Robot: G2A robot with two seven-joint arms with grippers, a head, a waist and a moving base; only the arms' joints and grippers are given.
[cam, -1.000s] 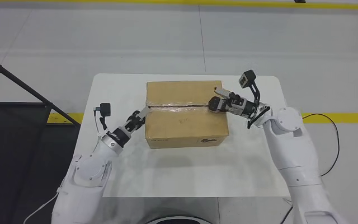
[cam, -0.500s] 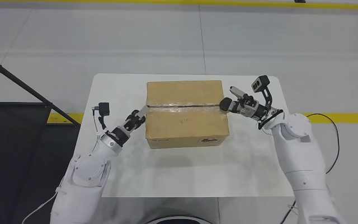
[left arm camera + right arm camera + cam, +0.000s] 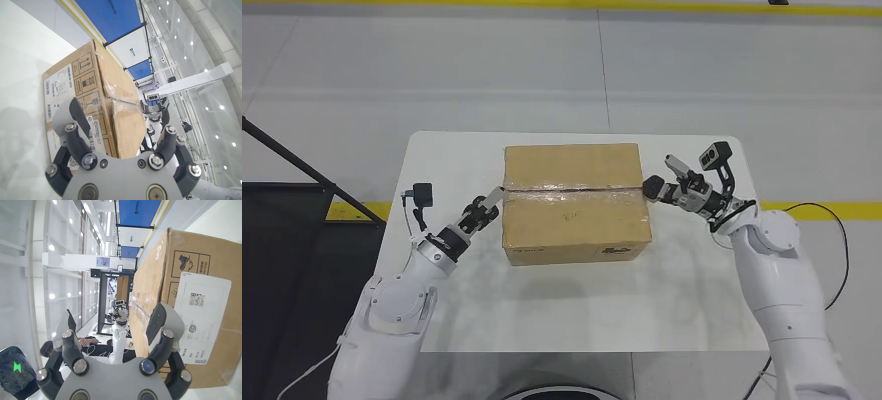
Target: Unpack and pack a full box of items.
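L: my left gripper [image 3: 485, 207], jaws spread, just beside left end of box [image 3: 575, 205] | box: taped shut, mid-tabletop [image 3: 542, 300] toward far edge; stiff cardboard, probably heavy, tape slick, so clamp both ends | R: my right gripper [image 3: 658, 178], jaws spread, beside right end

The box [image 3: 575, 215] is matt brown cardboard (its seam tape [image 3: 572, 189] glossy, crinkled plastic) on a smooth table [image 3: 572, 300].
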